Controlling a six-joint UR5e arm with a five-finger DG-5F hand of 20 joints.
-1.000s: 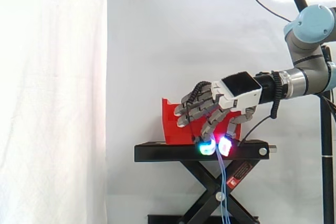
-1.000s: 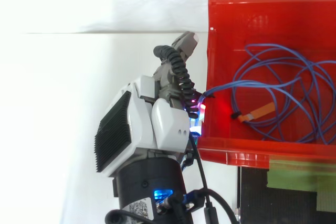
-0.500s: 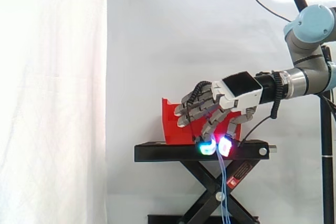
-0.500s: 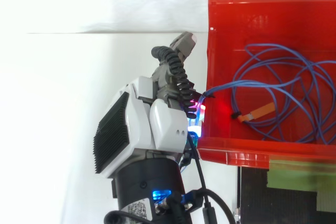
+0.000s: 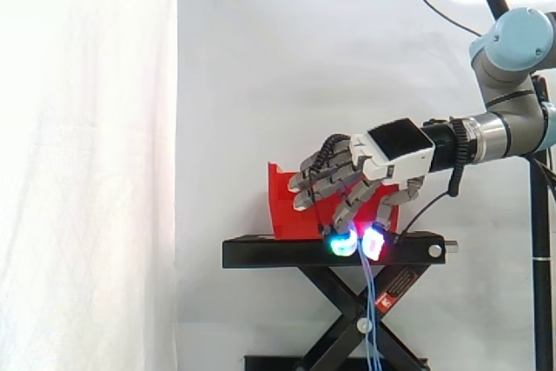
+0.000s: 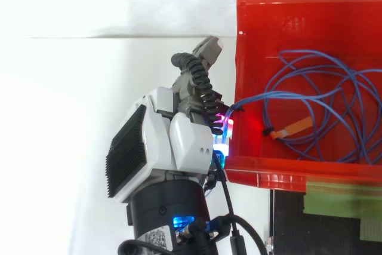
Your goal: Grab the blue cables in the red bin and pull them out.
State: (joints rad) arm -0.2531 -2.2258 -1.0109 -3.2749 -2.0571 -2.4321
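The robot hand [image 5: 387, 158] reaches in from the right and hangs just outside 1 wall of the red bin [image 5: 282, 206], which sits on a black stand [image 5: 261, 254] before a white curtain [image 5: 87, 162]. Its fingers curl downward, and the glowing fingertips [image 5: 340, 246] meet at the stand's top edge. As far as we can judge, they are pinched on a few strands of the blue cables [image 5: 372, 310], which dangle from them below the stand. From above, most of the blue cables [image 6: 334, 88] lie in loose, overlapping loops on the bin's floor. A few strands climb over the wall to the fingertips, and an orange tag [image 6: 296, 126] sits on 1 loop. We judge the cables light, thin and limp, and probably slick enough to slide through a soft pinch. The loops look likely to snag on one another and on the rim, and the bin may shift under a hard tug. The surest hold, in our view, is several strands gathered together close to where they cross the wall.
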